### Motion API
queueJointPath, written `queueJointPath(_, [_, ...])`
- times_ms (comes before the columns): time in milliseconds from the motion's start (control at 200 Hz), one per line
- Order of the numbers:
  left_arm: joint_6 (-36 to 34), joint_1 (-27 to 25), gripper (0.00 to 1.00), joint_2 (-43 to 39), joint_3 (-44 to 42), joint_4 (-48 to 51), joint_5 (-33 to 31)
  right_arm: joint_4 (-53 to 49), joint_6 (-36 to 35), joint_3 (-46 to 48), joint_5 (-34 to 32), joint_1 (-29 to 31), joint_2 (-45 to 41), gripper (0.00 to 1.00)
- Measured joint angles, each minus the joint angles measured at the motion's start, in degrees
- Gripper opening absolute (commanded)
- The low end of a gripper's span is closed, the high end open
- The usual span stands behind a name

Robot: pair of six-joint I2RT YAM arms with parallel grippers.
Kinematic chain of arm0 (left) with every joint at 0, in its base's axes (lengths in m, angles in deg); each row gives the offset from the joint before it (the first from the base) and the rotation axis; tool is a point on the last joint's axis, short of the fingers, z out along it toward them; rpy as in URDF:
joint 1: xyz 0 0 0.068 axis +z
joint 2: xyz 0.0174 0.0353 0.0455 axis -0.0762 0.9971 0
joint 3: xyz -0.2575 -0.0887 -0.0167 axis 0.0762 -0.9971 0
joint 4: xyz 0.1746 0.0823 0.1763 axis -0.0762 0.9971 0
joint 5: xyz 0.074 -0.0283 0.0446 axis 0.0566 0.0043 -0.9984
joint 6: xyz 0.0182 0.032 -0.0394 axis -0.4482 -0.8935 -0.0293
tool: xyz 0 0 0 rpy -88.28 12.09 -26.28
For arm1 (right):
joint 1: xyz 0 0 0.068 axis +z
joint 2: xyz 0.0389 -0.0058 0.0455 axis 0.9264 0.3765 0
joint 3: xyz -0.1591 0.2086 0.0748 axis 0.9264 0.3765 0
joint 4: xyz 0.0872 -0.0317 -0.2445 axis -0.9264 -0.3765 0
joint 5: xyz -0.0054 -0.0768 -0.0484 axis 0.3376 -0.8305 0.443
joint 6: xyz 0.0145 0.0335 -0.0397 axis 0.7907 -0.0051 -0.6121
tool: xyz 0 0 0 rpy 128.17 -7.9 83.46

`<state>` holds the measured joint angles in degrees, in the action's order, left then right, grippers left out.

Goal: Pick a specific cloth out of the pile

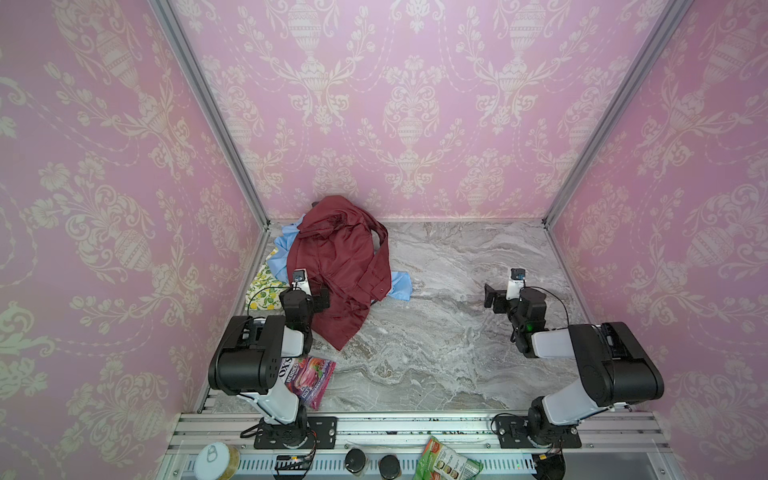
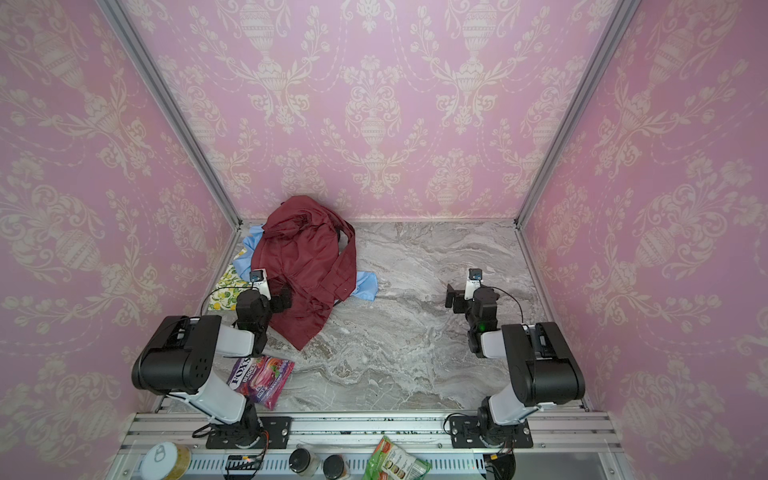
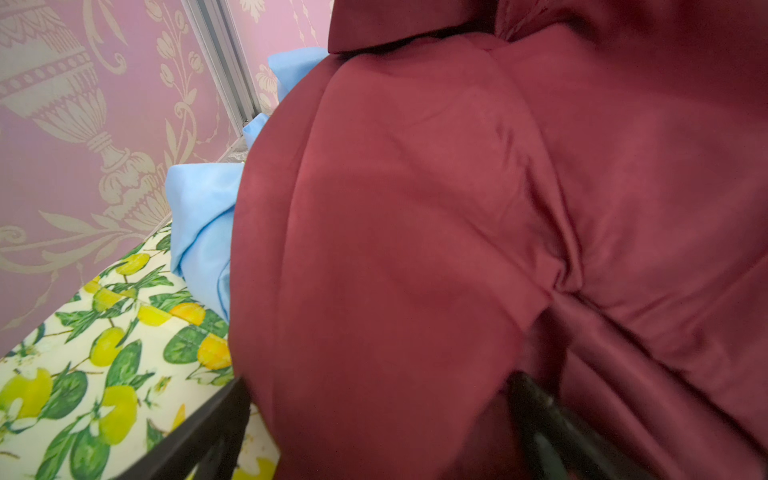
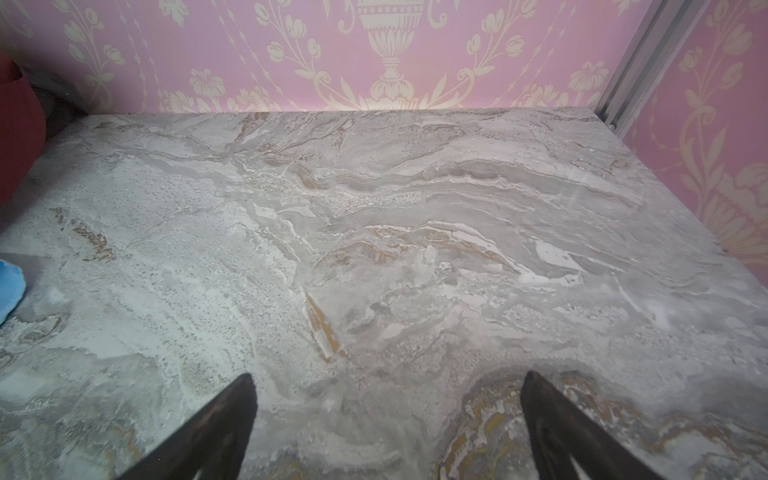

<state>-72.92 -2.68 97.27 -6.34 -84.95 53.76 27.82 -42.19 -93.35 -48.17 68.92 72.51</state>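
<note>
Partly buried, cloth [image 1: 280,246] near left hand [image 1: 322,298]

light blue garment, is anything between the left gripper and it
Yes. The maroon shirt is draped over most of the light blue garment, and the open left gripper points straight into that shirt. Blue shows only at the shirt's wall-side edge and as a corner poking out on its opposite side.
</note>
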Motion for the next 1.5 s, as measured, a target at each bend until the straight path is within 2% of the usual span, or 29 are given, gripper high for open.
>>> queueJointPath(490, [0.2, 0.0, 0.99, 0.0, -0.9, -1.6, -4.2, 0.0, 0.0, 0.0, -0.1, 0.0, 0.0, 1.00])
queueJointPath(971, [0.2, 0.0, 0.99, 0.0, -1.0, -1.7, -4.2, 0.2, 0.0, 0.1, -1.1, 0.6, 0.0, 1.00])
queueJointPath(1501, [0.2, 0.0, 0.99, 0.3, -5.9, -11.8, -4.4, 5.6, -0.9, 3.7, -3.3, 2.6, -2.1, 1.00])
